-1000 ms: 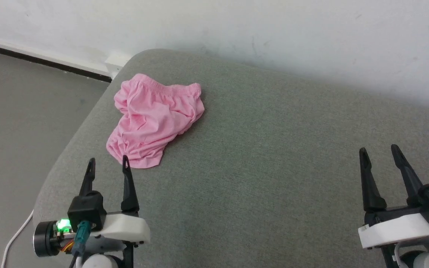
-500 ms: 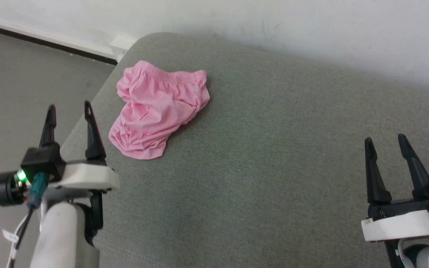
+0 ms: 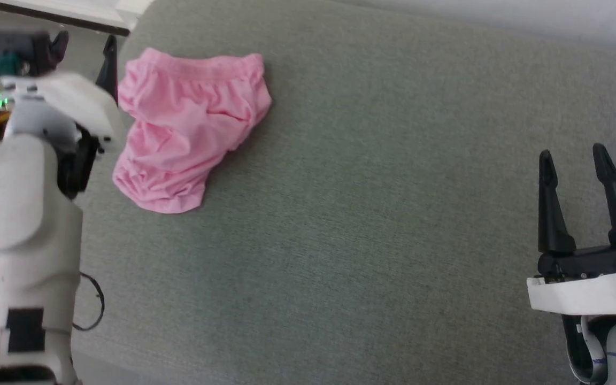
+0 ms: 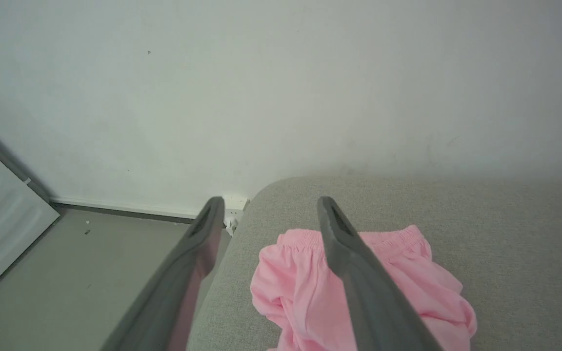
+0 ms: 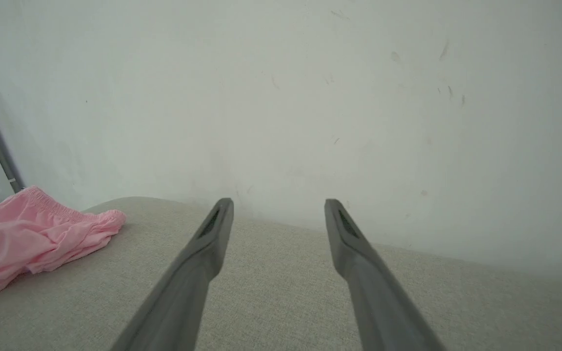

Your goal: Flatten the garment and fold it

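My left gripper, fingers apart, has swung up beside the garment's waistband, so flattening can begin; my right gripper idles spread, well away

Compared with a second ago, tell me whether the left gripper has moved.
Yes. Measured against the pink shorts, the left gripper has gone forward along their left side, from their near end to beside their far end.

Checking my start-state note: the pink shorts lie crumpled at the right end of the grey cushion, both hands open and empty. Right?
Not quite. The head view shows the pink shorts crumpled at the left end of the grey cushion, next to the left hand. The rest holds: it and the right hand are open and empty.
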You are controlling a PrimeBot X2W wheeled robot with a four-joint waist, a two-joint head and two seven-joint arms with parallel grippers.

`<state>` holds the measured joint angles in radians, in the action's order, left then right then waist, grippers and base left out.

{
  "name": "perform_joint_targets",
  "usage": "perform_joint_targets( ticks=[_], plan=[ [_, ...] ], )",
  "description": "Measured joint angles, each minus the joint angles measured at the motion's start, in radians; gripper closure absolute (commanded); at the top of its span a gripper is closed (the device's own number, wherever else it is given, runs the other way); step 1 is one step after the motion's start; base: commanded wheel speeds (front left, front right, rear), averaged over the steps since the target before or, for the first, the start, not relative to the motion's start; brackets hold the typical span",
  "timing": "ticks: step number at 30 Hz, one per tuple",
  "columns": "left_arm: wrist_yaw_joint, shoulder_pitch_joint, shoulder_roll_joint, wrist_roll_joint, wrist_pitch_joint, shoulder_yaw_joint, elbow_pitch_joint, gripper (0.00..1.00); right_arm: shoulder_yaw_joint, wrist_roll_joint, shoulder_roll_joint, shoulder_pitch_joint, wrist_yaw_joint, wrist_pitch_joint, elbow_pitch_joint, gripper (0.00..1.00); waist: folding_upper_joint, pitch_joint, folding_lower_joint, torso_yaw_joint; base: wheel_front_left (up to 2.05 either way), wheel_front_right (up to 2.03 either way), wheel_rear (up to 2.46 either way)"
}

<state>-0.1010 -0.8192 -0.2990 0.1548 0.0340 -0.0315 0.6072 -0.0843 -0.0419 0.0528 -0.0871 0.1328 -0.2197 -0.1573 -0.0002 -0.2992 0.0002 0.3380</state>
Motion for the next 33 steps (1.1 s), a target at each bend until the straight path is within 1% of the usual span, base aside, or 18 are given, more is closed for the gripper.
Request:
perform_joint_targets(
  ticks=[2,4,7,10,14,18,20,23,24,25,27,29,33],
  plan=[
    [-0.005,-0.06,-0.011,0.031,0.077,-0.035,0.053,0.0,0.0,0.0,0.0,-0.008,0.0,-0.005,-0.003,0.0,0.0,-0.022,0.0,-0.014,0.0,0.0,0.0],
    [-0.012,-0.105,-0.032,0.072,0.174,-0.11,0.093,0.0,0.004,0.009,0.0,-0.018,0.0,-0.009,-0.008,0.0,0.0,-0.043,0.0002,-0.031,0.0,0.0,0.0],
    [-0.014,-0.143,-0.066,0.189,0.331,-0.226,0.12,0.0,0.006,0.009,0.0,-0.033,0.0,-0.014,-0.02,0.0,0.0,-0.07,0.0,-0.057,0.0,0.0,0.0],
    [-0.016,-0.158,-0.127,0.3,0.487,-0.348,0.119,0.0,0.008,0.009,0.0,-0.045,0.0,-0.02,-0.027,0.0,0.0,-0.099,0.0,-0.081,0.0,0.0,0.0],
    [-0.022,-0.174,-0.209,0.423,0.655,-0.473,0.121,0.0,0.02,0.017,-0.001,-0.058,0.0,-0.029,-0.034,0.0,0.0,-0.137,0.0,-0.106,0.0,0.0,0.0],
    [-0.023,-0.19,-0.244,0.494,0.783,-0.598,0.122,0.0,0.02,0.019,-0.001,-0.07,0.0,-0.036,-0.039,0.0,-0.0001,-0.173,0.0,-0.123,0.0,0.0,0.0],
    [-0.023,-0.212,-0.255,0.514,0.804,-0.636,0.12,0.0,0.022,0.022,0.0,-0.074,0.0,-0.037,-0.039,0.0,0.0,-0.186,-0.0002,-0.129,0.0,0.0,0.0],
    [-0.023,-0.226,-0.265,0.546,0.8,-0.666,0.128,0.0,0.033,0.024,0.001,-0.076,0.0,-0.037,-0.032,0.0,0.0,-0.192,-0.0002,-0.136,0.0,0.0,0.0],
    [-0.023,-0.229,-0.267,0.552,0.795,-0.68,0.131,0.44,0.036,0.024,0.001,-0.077,0.0,-0.037,-0.029,0.0,0.0,-0.189,-0.0002,-0.137,0.0,0.0,0.0],
    [-0.023,-0.229,-0.27,0.56,0.79,-0.69,0.135,1.0,0.038,0.024,0.001,-0.077,0.0,-0.037,-0.028,0.0,0.0,-0.185,-0.0003,-0.138,0.0,0.0,0.0],
    [-0.023,-0.23,-0.27,0.592,0.781,-0.71,0.136,1.0,0.037,0.024,0.0,-0.076,0.0,-0.037,-0.024,0.0,0.0,-0.173,-0.0001,-0.138,0.0,0.0,0.0],
    [-0.023,-0.232,-0.27,0.599,0.762,-0.74,0.133,1.0,0.033,0.023,0.001,-0.075,0.0,-0.037,-0.019,0.0,0.0,-0.159,-0.0001,-0.135,0.0,0.0,0.0],
    [-0.023,-0.239,-0.272,0.622,0.7,-0.77,0.126,1.0,0.029,0.021,0.0,-0.06,0.0,-0.037,-0.005,0.0,0.0,-0.118,-0.0001,-0.128,0.0,0.0,0.0]
  ],
)
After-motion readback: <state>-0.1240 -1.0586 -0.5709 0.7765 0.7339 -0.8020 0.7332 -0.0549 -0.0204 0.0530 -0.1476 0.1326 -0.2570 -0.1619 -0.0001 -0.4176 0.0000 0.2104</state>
